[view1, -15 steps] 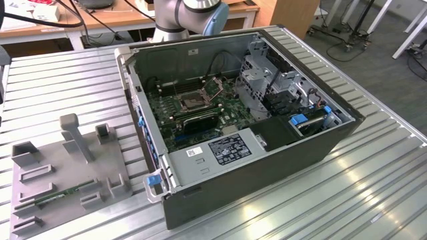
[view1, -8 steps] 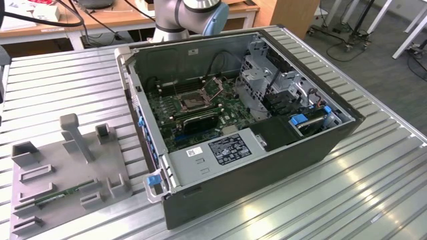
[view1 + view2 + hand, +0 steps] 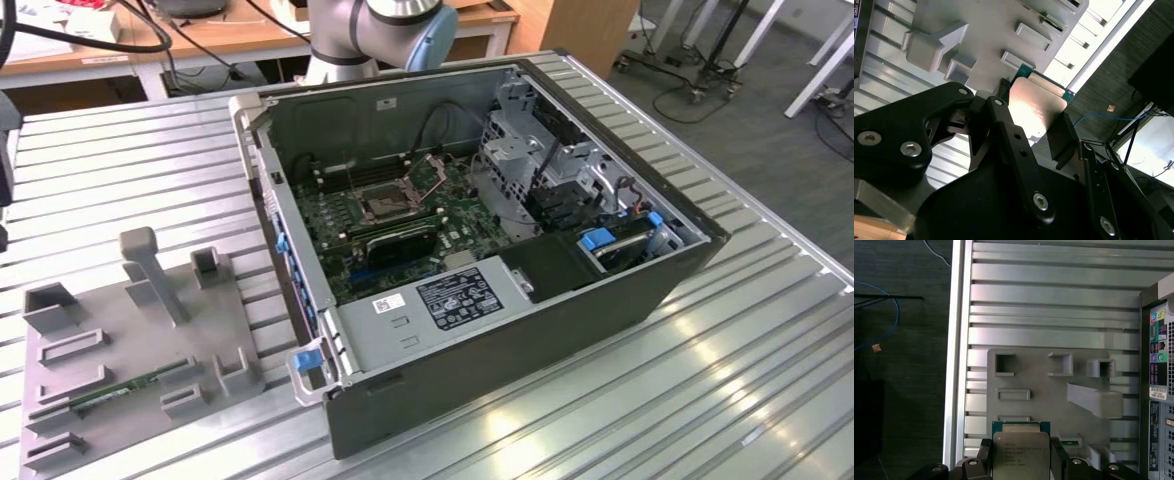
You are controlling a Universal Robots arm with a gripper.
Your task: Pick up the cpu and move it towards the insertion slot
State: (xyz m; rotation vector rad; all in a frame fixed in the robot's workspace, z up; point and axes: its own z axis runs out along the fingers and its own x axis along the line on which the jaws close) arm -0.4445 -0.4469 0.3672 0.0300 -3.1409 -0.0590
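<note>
The cpu (image 3: 1021,456) is the small thing here, so look at the big things first. The metal table (image 3: 747,380) holds it all. On it, in the middle of the exterior view, lies the open computer case (image 3: 534,340). At 8 o'clock from the case lies the grey tray (image 3: 120,335), with a thin green memory stick (image 3: 127,388) on it. Inside the case, near 10 o'clock, is the insertion slot (image 3: 378,200), a square with a silver frame.

In both wrist views the gripper (image 3: 1031,122) has its jaws pinching the cpu by two side edges, up over the grey tray. That is well apart from the insertion slot. I think the good way to do this step is to hold the cpu flat, squeeze no harder, go slowly, and pass high over the case wall so no corner bumps.
</note>
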